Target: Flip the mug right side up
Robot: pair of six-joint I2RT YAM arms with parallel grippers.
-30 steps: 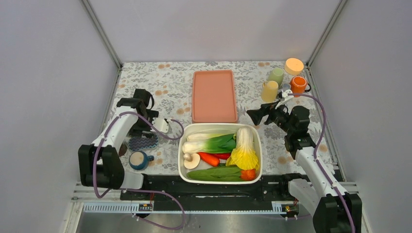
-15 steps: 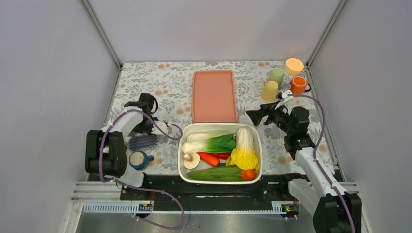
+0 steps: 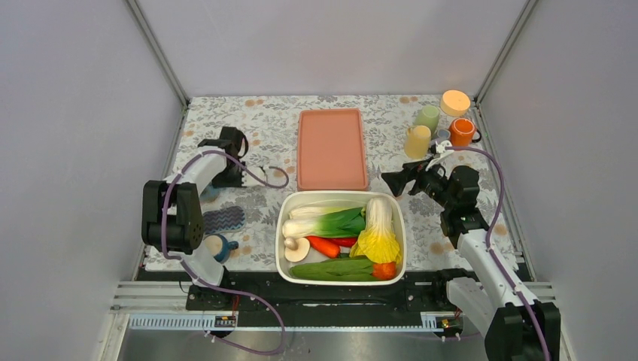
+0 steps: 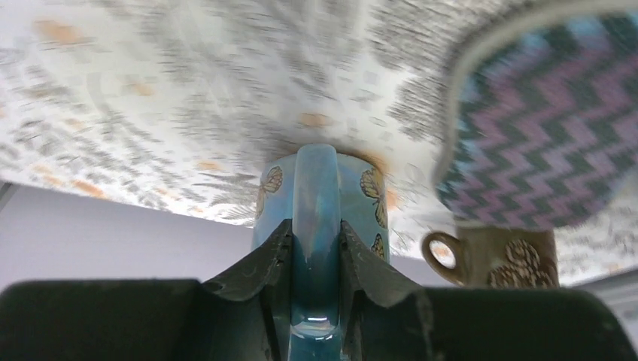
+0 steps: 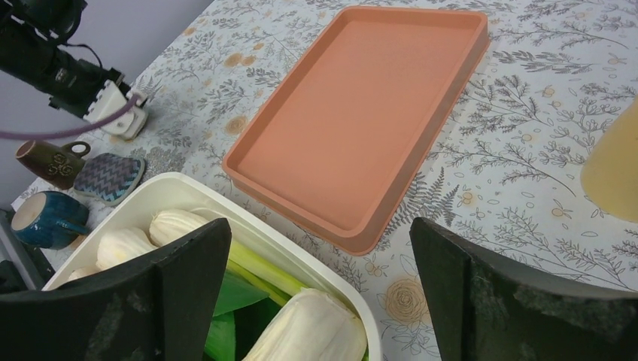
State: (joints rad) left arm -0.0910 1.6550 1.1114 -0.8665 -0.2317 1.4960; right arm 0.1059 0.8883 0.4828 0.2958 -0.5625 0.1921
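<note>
Mug [image 4: 366, 201] handle inside left end effector [image 4: 314, 229]

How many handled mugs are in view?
4: butterfly mug in the left gripper, brown mug and dark blue mug near left, orange mug far right. Others may be hidden.

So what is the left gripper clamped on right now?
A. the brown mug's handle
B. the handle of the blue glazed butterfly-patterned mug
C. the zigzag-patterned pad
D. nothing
B: in the left wrist view the left gripper pinches the glossy handle of the blue glazed butterfly-patterned mug.
</note>
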